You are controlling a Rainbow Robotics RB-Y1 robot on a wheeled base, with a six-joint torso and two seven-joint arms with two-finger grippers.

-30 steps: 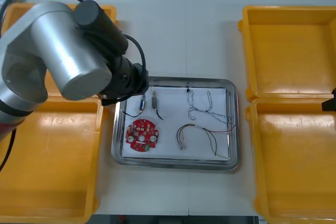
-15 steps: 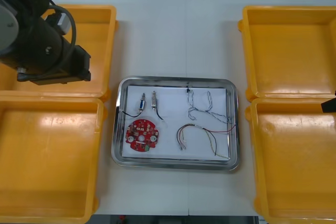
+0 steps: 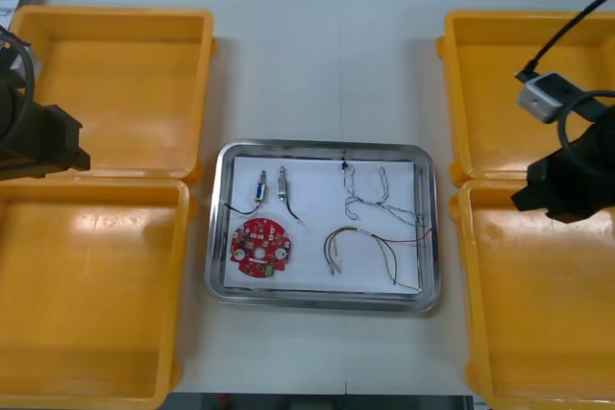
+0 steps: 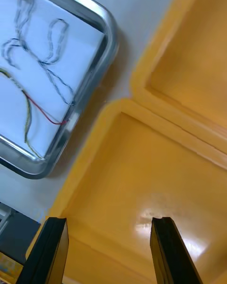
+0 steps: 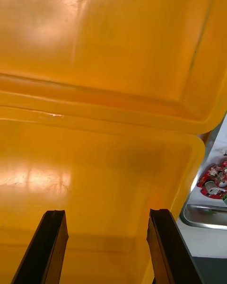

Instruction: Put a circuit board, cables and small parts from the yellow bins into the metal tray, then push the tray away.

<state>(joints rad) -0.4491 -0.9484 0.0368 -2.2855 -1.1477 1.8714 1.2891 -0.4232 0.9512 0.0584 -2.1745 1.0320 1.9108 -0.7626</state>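
Note:
The metal tray (image 3: 429,237), white inside, lies mid-table. In it are a round red circuit board (image 3: 259,247), two small metal parts (image 3: 262,187), a blue and white cable (image 3: 369,189) and a red and yellow cable (image 3: 377,245). My left gripper (image 5: 104,246) is open and holds nothing, over the seam of the two left yellow bins (image 5: 109,66); the board (image 5: 215,182) shows beyond one finger. My right gripper (image 4: 109,251) is open and holds nothing above the near right bin (image 4: 156,170), with the tray's corner (image 4: 101,52) and both cables farther off.
Two yellow bins (image 3: 115,84) stand left of the tray and two (image 3: 528,93) stand right of it, their floors bare. The left arm (image 3: 34,146) hangs at the table's left edge, the right arm (image 3: 569,184) over the right bins. Bare table lies beyond the tray.
The left arm has pulled back from the tray's left rim to the far left over the bins. The right arm has come in from the right edge over the right bins.

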